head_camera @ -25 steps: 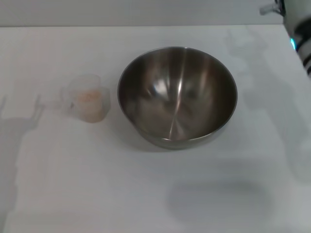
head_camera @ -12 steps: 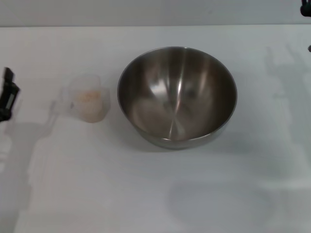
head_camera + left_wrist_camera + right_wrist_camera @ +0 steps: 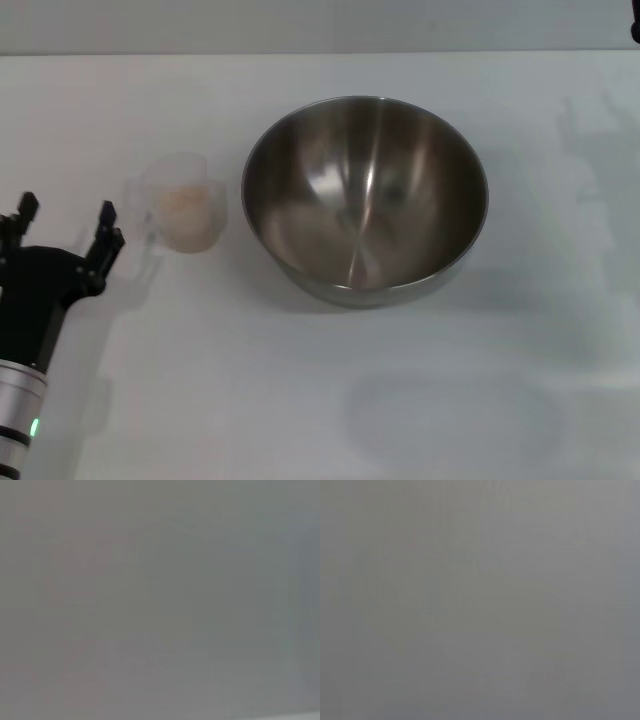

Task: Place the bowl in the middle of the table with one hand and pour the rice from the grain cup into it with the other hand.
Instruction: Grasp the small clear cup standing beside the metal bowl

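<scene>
The steel bowl (image 3: 365, 198) stands upright and empty near the middle of the white table (image 3: 300, 400). The clear grain cup (image 3: 183, 202) stands just left of the bowl with rice (image 3: 183, 204) inside and its handle toward the left. My left gripper (image 3: 64, 226) is open and empty at the left, a short way left of the cup's handle and apart from it. My right gripper is out of view; only a dark bit of the right arm (image 3: 634, 33) shows at the top right corner. Both wrist views show only plain grey.
The table's far edge (image 3: 300, 53) runs across the top of the head view. Shadows of the arms lie on the left and right sides of the table.
My left arm has come in from the left edge toward the cup. The right arm has pulled away up and right, almost out of the head view. Bowl and cup have not moved.
</scene>
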You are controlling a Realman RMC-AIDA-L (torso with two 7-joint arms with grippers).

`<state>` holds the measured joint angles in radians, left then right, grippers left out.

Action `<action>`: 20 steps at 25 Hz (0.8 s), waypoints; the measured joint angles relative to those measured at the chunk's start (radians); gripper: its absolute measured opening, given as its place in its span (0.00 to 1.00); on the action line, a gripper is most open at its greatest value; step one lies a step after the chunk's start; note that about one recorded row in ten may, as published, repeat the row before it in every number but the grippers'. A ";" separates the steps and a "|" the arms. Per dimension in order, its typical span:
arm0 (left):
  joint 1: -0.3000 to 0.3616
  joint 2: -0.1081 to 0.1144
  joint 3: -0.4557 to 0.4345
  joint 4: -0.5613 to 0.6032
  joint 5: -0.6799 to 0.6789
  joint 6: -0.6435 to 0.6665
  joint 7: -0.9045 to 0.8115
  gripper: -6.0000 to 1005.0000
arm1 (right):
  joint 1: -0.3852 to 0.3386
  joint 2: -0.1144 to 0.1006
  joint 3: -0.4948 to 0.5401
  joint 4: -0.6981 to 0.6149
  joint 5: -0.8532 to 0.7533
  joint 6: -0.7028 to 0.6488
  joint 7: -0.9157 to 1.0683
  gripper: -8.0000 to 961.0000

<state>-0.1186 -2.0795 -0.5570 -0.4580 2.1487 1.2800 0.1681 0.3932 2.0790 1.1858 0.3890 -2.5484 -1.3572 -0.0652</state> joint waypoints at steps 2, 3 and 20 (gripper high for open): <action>0.004 0.000 0.002 -0.019 0.000 -0.048 0.002 0.82 | 0.003 0.000 0.009 -0.006 0.000 0.000 0.000 0.53; 0.004 0.000 0.002 -0.025 0.000 -0.065 0.002 0.82 | 0.004 0.000 0.011 -0.008 0.000 0.001 0.000 0.53; -0.080 -0.001 -0.004 -0.027 -0.079 -0.220 0.032 0.82 | 0.010 -0.005 0.023 -0.032 -0.001 -0.007 -0.004 0.53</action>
<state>-0.1987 -2.0801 -0.5609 -0.4851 2.0698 1.0598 0.2001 0.4030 2.0739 1.2090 0.3573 -2.5494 -1.3639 -0.0688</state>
